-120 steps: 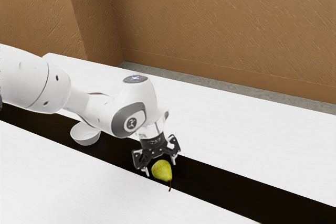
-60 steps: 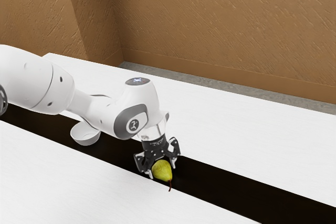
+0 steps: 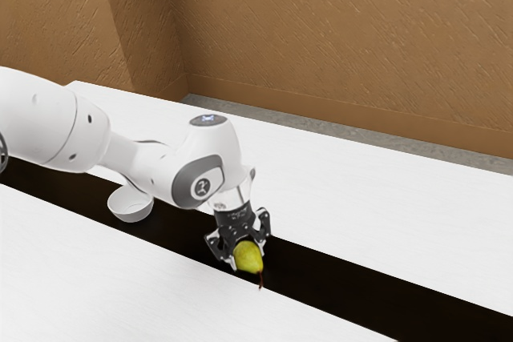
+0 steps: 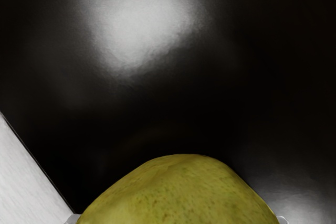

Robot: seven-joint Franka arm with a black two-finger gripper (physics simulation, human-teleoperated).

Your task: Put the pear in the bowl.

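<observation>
My gripper (image 3: 248,257) is low over the dark strip, shut on the yellow-green pear (image 3: 250,259), with one finger against each side of it. The pear's stem points down toward the strip's near edge. In the wrist view, the pear (image 4: 181,195) bulges up at the lower edge, between the pale fingertips of the gripper (image 4: 178,220). A white bowl (image 3: 131,205) sits upright on the strip, toward the exterior view's left, apart from the gripper and partly below the arm's forearm.
The dark strip (image 3: 353,280) runs lengthwise between two white table surfaces (image 3: 104,278). A brown textured wall (image 3: 345,38) stands behind the table. The arm stretches over the strip from the exterior view's left.
The gripper's fingers have drawn together onto the pear. The pear has shifted slightly upward with the hand, its stem tip a little higher than before. The bowl has stayed in place.
</observation>
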